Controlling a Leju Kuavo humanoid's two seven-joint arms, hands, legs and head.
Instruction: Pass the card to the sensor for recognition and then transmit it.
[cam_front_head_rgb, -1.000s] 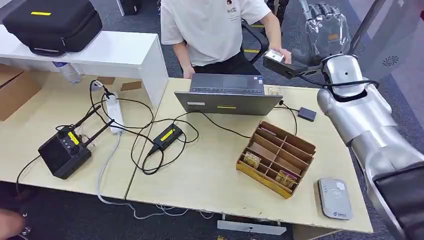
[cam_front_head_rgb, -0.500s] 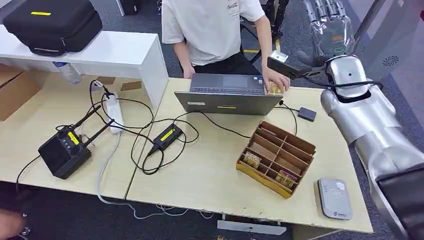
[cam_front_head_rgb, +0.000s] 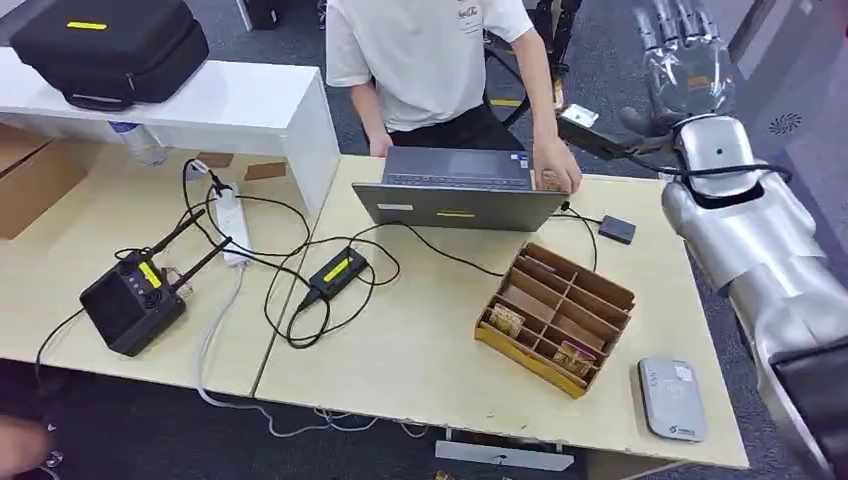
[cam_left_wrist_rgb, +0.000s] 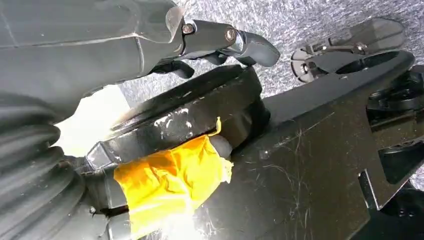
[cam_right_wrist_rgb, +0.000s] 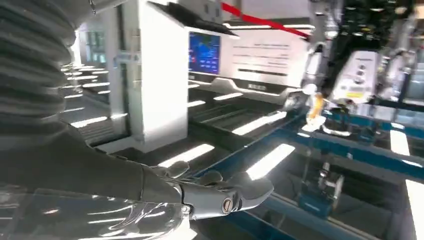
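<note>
— Where is the right hand (cam_front_head_rgb: 683, 62)?
— Raised beyond the table's far right corner, fingers spread apart and pointing up, nothing in it. The right wrist view shows the same: fingers (cam_right_wrist_rgb: 235, 192) loosely extended, palm empty.

— And the left hand (cam_left_wrist_rgb: 220, 42)?
— In the left wrist view its fingers curl slightly; I cannot tell whether it grips anything.

— The card?
— A person's hand (cam_front_head_rgb: 556, 165) rests at the far right corner of the laptop (cam_front_head_rgb: 458, 188), over a small yellowish item that may be the card; too covered to be sure.

— The sensor (cam_front_head_rgb: 672, 398)?
— Flat on the table (cam_front_head_rgb: 420, 340) near its front right corner, just beside the wooden divider tray (cam_front_head_rgb: 555, 315).
</note>
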